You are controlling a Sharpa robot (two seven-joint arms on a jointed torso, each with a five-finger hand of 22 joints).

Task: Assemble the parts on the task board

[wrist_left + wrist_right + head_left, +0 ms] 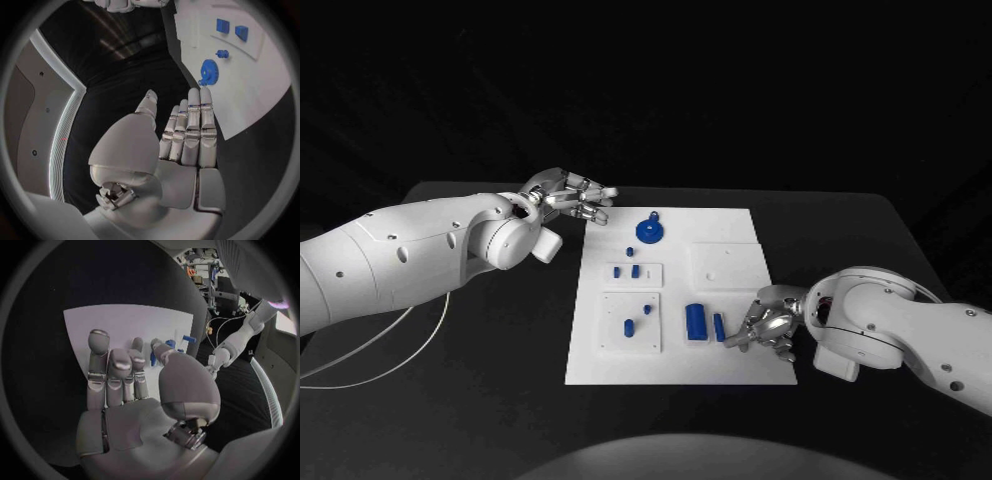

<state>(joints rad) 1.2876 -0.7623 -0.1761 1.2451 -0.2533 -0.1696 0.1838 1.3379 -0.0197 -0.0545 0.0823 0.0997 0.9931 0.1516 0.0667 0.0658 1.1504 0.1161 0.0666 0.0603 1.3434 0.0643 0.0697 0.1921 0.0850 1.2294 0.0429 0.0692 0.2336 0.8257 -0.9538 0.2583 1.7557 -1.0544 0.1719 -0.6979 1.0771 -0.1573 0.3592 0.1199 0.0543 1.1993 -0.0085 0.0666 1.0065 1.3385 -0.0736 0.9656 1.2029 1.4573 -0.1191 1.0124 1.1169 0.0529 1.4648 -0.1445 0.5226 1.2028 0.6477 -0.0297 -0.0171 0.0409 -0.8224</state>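
The white task board (733,235) lies mid-table. On it are a blue gear (651,231) at the far end, two small blue blocks (627,270), two small pieces (638,318) on a raised plate, a thick blue cylinder (694,320) and a thin blue peg (718,326). My left hand (574,203) hovers off the board's far left corner, fingers straight, holding nothing; its wrist view shows the gear (208,72) just beyond the fingertips (199,97). My right hand (769,325) sits at the board's near right edge, fingers curled in, tips close to the thin peg (153,358).
A thin white cable (387,345) loops on the black table at the left. A blank raised plate (723,262) occupies the board's right side. Bare black table (877,230) surrounds the board.
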